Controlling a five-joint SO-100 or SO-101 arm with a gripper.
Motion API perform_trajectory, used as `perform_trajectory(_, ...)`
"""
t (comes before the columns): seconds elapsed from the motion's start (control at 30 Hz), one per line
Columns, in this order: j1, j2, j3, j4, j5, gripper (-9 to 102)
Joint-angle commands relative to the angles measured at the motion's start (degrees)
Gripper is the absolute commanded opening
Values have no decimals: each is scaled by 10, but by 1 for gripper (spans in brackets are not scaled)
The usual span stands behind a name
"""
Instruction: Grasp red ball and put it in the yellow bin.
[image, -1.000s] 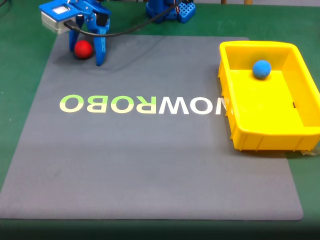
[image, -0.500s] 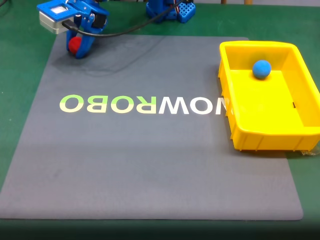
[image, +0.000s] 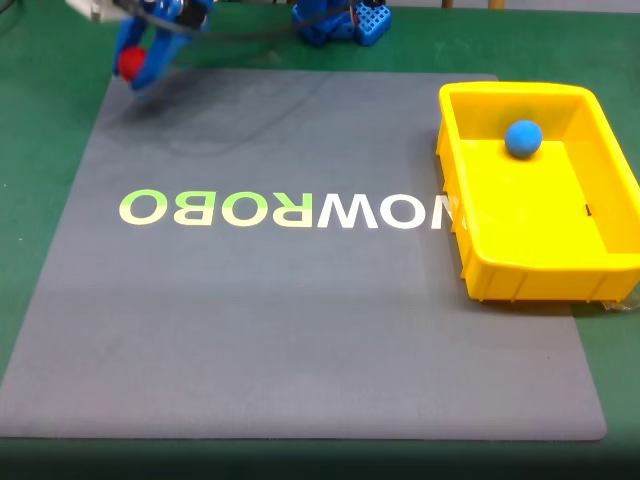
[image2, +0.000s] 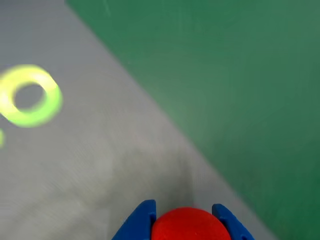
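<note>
- Blue two-finger gripper sits at upper left of the fixed view, over the top left corner of the grey mat, blurred.
- Gripper is pinching the small matte red ball; ball shows between the blue fingers, lifted clear of the mat.
- Wrist view: same red ball at bottom centre, a blue fingertip touching it on each side.
- Wrist view background: grey mat on the left with a lime-green ring-shaped letter at upper left, green table surface on the right; mat edge runs diagonally from top left to bottom right.
- Bright yellow rectangular plastic bin with flared rim stands at the right of the fixed view, straddling the mat's right edge, well apart from the gripper.
- Small blue ball lies inside the bin, near its far wall.
- Mirrored lettering "NOWROBO" runs across the mat middle, lime at left fading to white at right; last letters touch the bin's left wall.
- Blue arm base at top centre, a black cable running from it toward the gripper.
- Green table surrounds the mat.
</note>
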Motion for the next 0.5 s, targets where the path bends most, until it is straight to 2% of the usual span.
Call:
perform_trajectory(0.0,-37,94,-30,11,18,0)
perform_trajectory(0.23,-162,189,-33,22,47,0)
perform_trajectory(0.47,-323,179,-62,17,98,0)
